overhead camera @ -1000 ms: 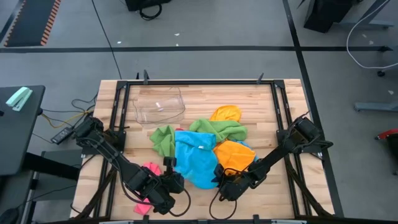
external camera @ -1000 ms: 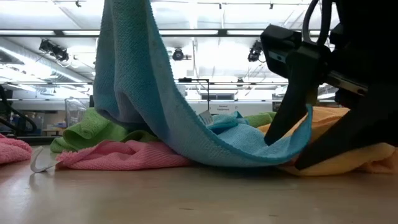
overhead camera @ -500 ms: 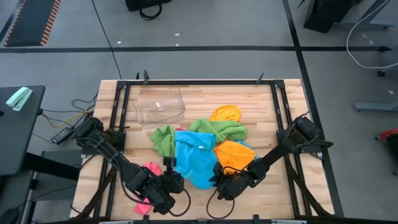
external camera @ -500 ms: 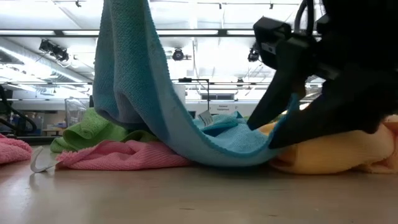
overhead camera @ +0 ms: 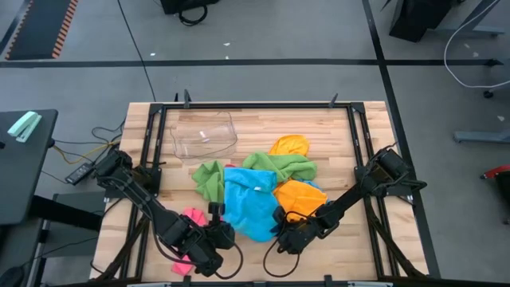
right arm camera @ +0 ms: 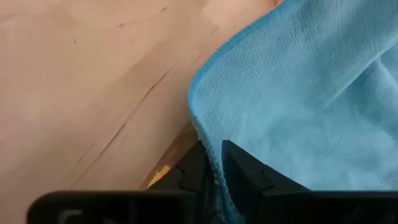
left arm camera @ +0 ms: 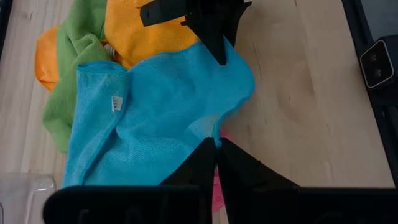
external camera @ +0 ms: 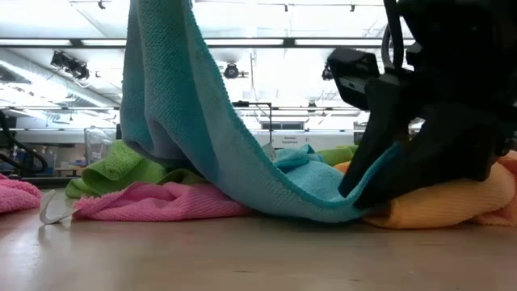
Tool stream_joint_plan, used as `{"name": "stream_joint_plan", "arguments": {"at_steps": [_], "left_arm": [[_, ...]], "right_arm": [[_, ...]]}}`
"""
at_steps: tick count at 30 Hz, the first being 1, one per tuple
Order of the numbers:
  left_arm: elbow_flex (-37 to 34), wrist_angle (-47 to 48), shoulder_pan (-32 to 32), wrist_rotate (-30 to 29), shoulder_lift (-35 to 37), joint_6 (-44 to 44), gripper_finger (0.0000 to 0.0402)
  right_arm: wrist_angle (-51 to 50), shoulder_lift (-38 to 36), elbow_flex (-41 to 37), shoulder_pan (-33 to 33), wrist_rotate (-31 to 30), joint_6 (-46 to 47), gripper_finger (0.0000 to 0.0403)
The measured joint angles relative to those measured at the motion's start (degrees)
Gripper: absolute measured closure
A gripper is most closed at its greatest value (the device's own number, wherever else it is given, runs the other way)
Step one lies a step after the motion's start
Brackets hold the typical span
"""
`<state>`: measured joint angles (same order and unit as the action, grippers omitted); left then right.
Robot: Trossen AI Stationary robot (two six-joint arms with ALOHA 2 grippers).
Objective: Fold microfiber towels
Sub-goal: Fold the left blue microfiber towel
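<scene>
A sky blue towel (overhead camera: 249, 209) lies in the middle of a pile, over a pink towel (external camera: 153, 202) and against an orange towel (overhead camera: 299, 198). A green towel (overhead camera: 279, 166) and a second orange one (overhead camera: 288, 145) lie behind it. My left gripper (left arm camera: 216, 146) is shut on the blue towel's near left part and holds it high. My right gripper (right arm camera: 214, 163) is shut on its near right corner, low by the table. In the low view the left gripper is above the picture's top. My left gripper pinches the blue towel's near edge (left arm camera: 210, 132) between its two fingers, slanting down from the near left. That part is lifted, and the cloth hangs from it in a slack fold (external camera: 166, 89) down to the table. My right gripper pinches the blue towel's hemmed edge (right arm camera: 205, 140) next to its corner between its two fingers, slanting down from the near right. The corner is just above the table, against the orange towel (external camera: 436, 202). The cloth between the two grippers sags onto the table (external camera: 311, 212).
A clear plastic tub (overhead camera: 204, 135) stands at the far left of the table. A dark frame (overhead camera: 255, 104) runs round the table's edges. Bare wood (left arm camera: 305, 112) lies near the front, right of the pink towel.
My right gripper has shut its fingers on the blue towel's near right edge, rolling a little as it did. The orange towel beside it has hardly changed. My left gripper has kept the other part of the towel raised.
</scene>
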<state>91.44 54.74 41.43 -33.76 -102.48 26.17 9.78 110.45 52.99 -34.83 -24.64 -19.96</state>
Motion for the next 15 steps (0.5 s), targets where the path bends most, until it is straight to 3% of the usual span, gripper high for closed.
{"name": "stream_joint_plan", "arguments": {"at_steps": [7, 12, 15], "left_arm": [[0.0, 0.0, 0.0, 0.0, 0.0, -0.26, 0.0395], [0.0, 0.0, 0.0, 0.0, 0.0, -0.27, 0.0377], [0.0, 0.0, 0.0, 0.02, 0.0, -0.28, 0.0372]], "right_arm": [[-0.04, -0.02, -0.02, 0.0, 0.07, 3.13, 0.0358], [-0.04, -0.04, -0.02, -0.22, 0.07, 3.13, 0.0363], [-0.04, -0.04, -0.02, -0.2, 0.09, 3.67, 0.039]]}}
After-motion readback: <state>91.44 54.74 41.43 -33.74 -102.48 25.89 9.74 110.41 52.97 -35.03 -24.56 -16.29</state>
